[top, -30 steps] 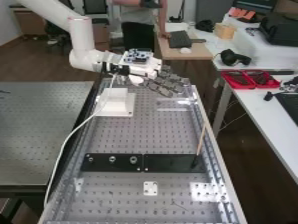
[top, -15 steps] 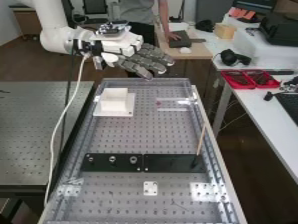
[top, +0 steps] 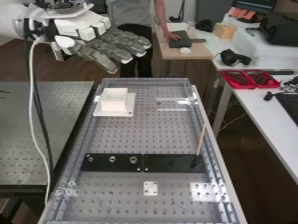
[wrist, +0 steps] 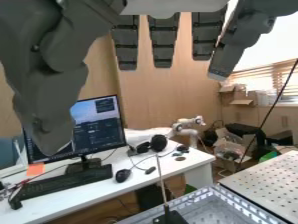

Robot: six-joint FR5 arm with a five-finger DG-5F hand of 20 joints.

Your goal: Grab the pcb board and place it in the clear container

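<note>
My hand (top: 112, 46) is at the upper left in the high view, raised beyond the bench's far end, its grey fingers extended and holding nothing. In the wrist view the hand (wrist: 163, 45) has straight, spread fingers, with the thumb apart from them. A clear, see-through piece (top: 174, 109), seemingly the clear container, lies at the far right of the perforated bench, with a small reddish spot at its left end. The hand is well up and to the left of it. I cannot tell the pcb board's outline there.
A white block on a square base (top: 114, 102) stands at the bench's far left. Black plates (top: 174, 163) cross the middle, with a thin upright rod (top: 201, 140) at their right. A small white plate (top: 151, 188) lies nearer. Red trays (top: 239, 80) are on the right table.
The hand has moved up and left, away from above the bench's far end near the clear piece and white block. Its fingers stay extended. The bench items have not moved.
</note>
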